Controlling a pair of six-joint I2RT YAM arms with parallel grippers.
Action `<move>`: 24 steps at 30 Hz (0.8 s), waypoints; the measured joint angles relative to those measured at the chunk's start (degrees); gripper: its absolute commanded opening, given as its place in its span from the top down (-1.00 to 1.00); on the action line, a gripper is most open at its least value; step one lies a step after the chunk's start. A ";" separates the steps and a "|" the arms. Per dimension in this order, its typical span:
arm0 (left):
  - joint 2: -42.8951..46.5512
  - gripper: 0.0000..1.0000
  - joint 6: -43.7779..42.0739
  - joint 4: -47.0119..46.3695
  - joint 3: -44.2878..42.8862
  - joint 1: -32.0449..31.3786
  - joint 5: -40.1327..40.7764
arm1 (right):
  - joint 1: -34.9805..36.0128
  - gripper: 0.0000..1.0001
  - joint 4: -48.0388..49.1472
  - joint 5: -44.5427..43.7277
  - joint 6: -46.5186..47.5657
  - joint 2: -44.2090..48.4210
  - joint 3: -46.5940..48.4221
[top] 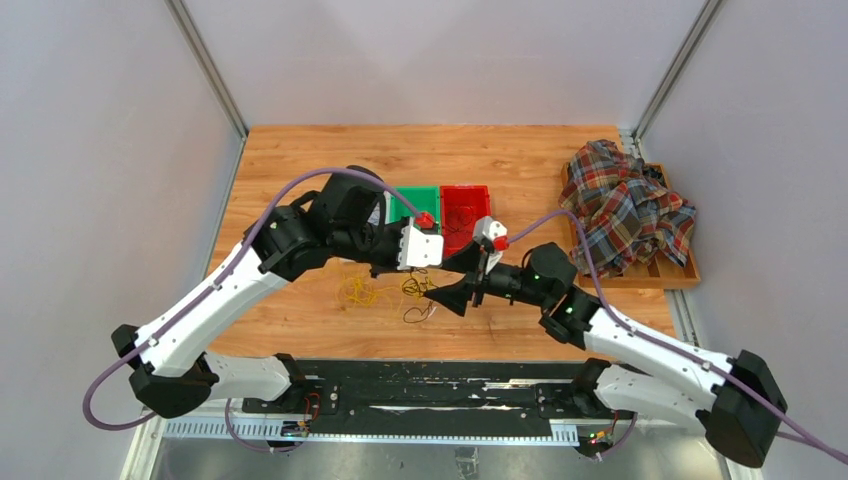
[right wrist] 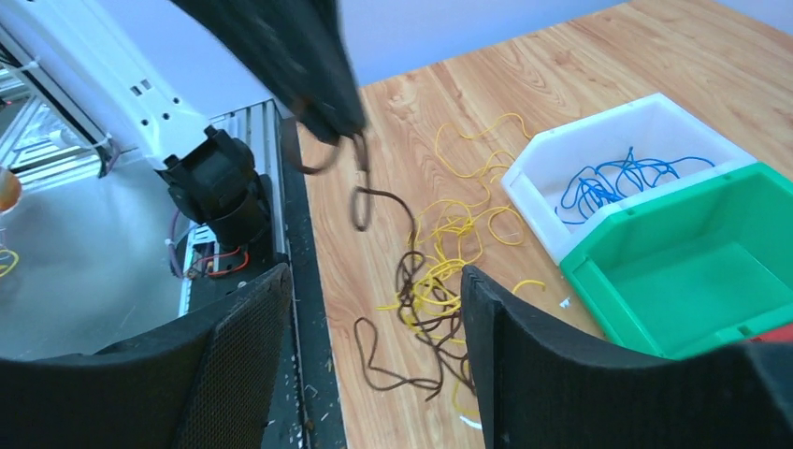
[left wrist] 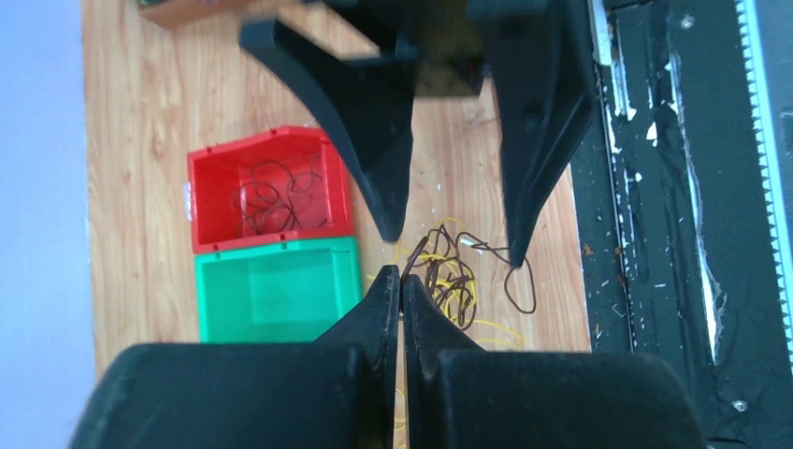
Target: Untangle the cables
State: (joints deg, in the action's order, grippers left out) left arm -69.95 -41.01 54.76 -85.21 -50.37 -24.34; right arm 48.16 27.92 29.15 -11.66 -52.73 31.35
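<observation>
A tangle of yellow and dark brown cables (left wrist: 456, 281) lies on the wooden table (top: 300, 170), near its front edge. My left gripper (left wrist: 400, 276) is shut, with a dark brown cable (right wrist: 360, 201) pinched at its tips. That cable hangs from the tips down to the pile (right wrist: 435, 281). My right gripper (right wrist: 374, 290) stands open high above the pile, one finger on each side and nothing between them. The two grippers face each other tip to tip in the top view, over the cables (top: 400, 290).
A red bin (left wrist: 323, 150) holds brown cables and a green bin (left wrist: 276, 290) beside it is empty. A white bin (right wrist: 561, 150) holds blue cables. A plaid cloth (top: 625, 205) lies on a wooden tray (top: 680, 275) at the far right. The black rail (left wrist: 655, 187) borders the table's near edge.
</observation>
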 measured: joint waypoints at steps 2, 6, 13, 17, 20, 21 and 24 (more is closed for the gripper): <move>0.00 0.99 -0.13 1.18 -2.16 0.00 -1.18 | 1.42 -0.30 2.14 -1.42 0.85 -3.39 0.74; 0.00 0.99 -0.13 3.21 -5.88 0.00 -3.61 | 3.15 -0.19 5.53 -4.55 1.49 -10.62 3.04; 0.00 0.99 0.35 5.33 -8.68 0.00 -5.11 | 4.46 0.11 10.91 -9.57 1.38 -18.84 7.54; -0.59 0.99 0.28 6.27 -12.92 0.00 -5.09 | 4.61 0.14 13.38 -12.39 0.55 -22.51 7.21; -1.29 0.99 0.04 6.21 -18.03 0.00 -5.09 | 4.72 0.15 14.95 -14.75 -0.81 -24.96 5.27; -1.46 0.99 -0.17 6.23 -19.67 0.00 -5.09 | 4.74 0.14 15.23 -15.54 -1.33 -25.66 4.42; -1.95 0.99 -1.07 6.23 -24.00 0.00 -4.92 | 5.01 0.11 15.67 -18.05 -3.02 -26.97 1.68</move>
State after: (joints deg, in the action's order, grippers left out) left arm -71.90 -42.09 60.99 -109.21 -50.37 -29.26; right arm 53.17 43.59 11.09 -14.68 -79.70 33.04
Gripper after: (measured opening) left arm 0.014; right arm 0.430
